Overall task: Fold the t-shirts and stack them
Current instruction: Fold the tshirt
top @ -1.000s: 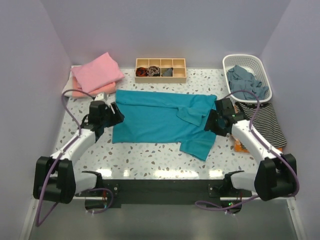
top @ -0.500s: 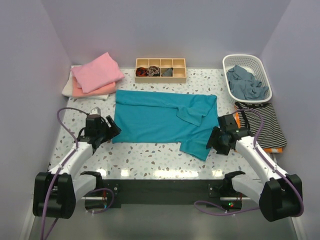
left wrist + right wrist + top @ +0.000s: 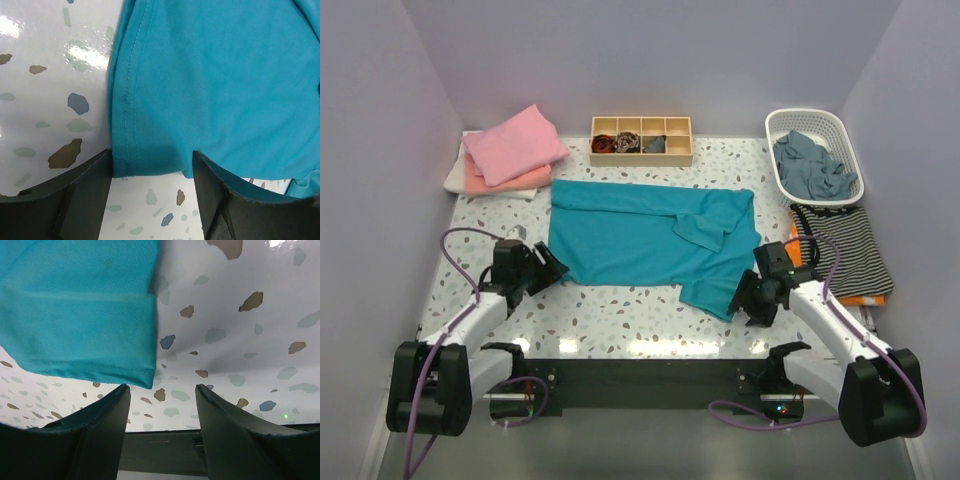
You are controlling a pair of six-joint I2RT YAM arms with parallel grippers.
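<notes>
Teal-blue cloth t-shirt (image 3: 640, 235) lies spread out. Left gripper (image 3: 150, 167) open astride its corner, not clamped. And the right gripper (image 3: 162, 400) is open, empty, just beside the hem.

The teal shirt (image 3: 640, 235) in the middle of the frame is fine-knit matt cloth, its hem double-stitched. The table (image 3: 620, 312) under it is smooth, glossy and speckled, with glare along its lower edge. At upper centre is a tray (image 3: 641, 157) of pale bare wood; at upper right, a basket (image 3: 817, 112) of white slotted plastic. The pink shirt (image 3: 515, 145) at upper left is soft, matt cloth. The left gripper (image 3: 152, 162) and right gripper (image 3: 162, 390) have matt black fingers (image 3: 75, 200), plastic by the look.
</notes>
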